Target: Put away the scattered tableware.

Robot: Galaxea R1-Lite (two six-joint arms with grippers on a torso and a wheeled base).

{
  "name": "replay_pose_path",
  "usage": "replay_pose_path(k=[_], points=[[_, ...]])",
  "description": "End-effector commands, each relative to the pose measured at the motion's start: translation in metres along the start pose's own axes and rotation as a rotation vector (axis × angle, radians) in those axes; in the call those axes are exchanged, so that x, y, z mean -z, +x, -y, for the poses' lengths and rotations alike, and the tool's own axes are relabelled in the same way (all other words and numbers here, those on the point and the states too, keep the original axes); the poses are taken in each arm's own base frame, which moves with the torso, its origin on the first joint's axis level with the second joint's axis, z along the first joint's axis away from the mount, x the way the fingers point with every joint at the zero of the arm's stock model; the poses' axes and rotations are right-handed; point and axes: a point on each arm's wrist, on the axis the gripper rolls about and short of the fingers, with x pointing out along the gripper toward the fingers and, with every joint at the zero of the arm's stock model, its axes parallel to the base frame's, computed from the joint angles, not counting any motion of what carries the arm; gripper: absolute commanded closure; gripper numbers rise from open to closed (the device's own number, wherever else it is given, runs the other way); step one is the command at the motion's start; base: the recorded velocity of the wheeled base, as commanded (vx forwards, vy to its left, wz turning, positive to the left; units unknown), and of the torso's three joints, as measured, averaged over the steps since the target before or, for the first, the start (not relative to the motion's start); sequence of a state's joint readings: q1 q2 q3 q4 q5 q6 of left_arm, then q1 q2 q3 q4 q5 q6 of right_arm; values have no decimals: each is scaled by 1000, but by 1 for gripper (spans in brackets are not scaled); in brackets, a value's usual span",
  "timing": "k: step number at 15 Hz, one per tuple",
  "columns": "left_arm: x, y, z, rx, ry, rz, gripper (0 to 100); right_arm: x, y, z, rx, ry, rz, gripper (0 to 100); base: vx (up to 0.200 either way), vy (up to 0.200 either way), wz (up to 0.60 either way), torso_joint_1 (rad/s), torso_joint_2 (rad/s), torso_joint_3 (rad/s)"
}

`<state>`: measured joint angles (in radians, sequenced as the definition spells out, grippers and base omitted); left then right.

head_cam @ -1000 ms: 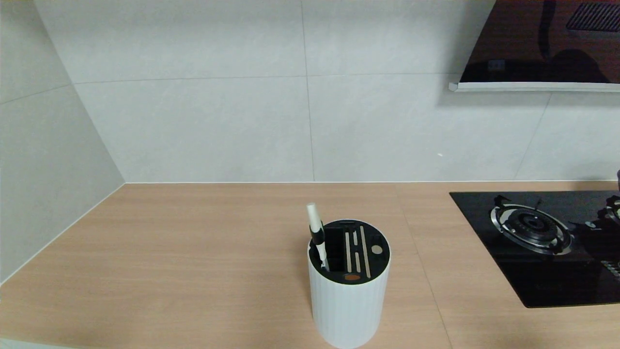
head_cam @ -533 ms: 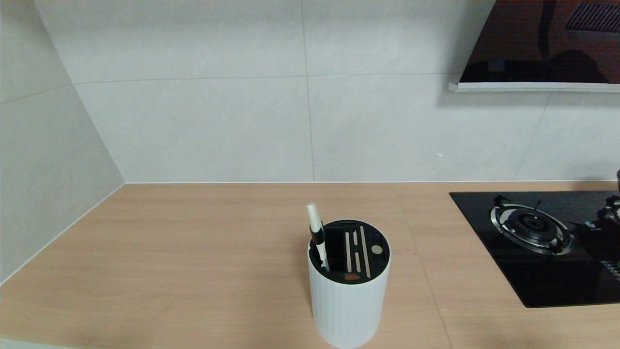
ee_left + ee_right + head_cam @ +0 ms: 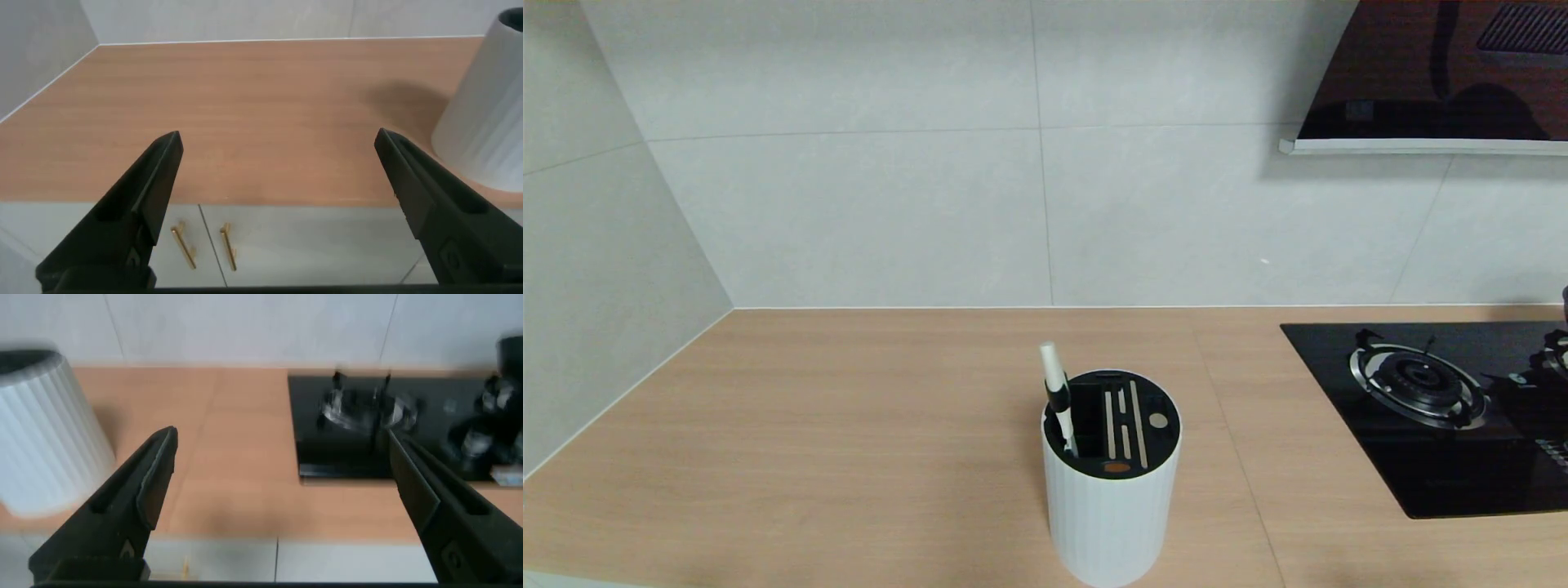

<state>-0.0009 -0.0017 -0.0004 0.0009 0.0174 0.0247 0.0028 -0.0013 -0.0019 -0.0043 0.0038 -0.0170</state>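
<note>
A white ribbed cylindrical holder (image 3: 1111,498) with a black slotted top stands near the counter's front edge. One utensil with a white and black handle (image 3: 1055,392) sticks up from its left slot. The holder also shows as a white ribbed wall (image 3: 489,106) beside my left gripper (image 3: 278,155), which is open and hangs in front of the counter edge, above the cabinet fronts. My right gripper (image 3: 278,457) is open too, held before the counter edge, with the holder (image 3: 45,429) to one side and nothing between its fingers.
The wooden counter (image 3: 849,408) runs to tiled walls at the back and left. A black gas hob (image 3: 1437,408) with a burner lies at the right, under a dark range hood (image 3: 1437,82). Cabinet doors with gold handles (image 3: 204,245) sit below the counter edge.
</note>
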Motion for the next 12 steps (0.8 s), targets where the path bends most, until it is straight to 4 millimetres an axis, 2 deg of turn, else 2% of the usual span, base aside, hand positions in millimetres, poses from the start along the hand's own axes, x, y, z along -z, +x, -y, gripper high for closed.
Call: replay_pose_path(k=[1, 12], points=[[0, 0, 0, 0, -5, -1, 0, 1, 0, 0, -21, 0, -6, 0, 0, 0, 0, 0, 0, 0], [0, 0, 0, -2, -28, -1, 0, 0, 0, 0, -21, 23, -3, 0, 0, 0, 0, 0, 0, 0]])
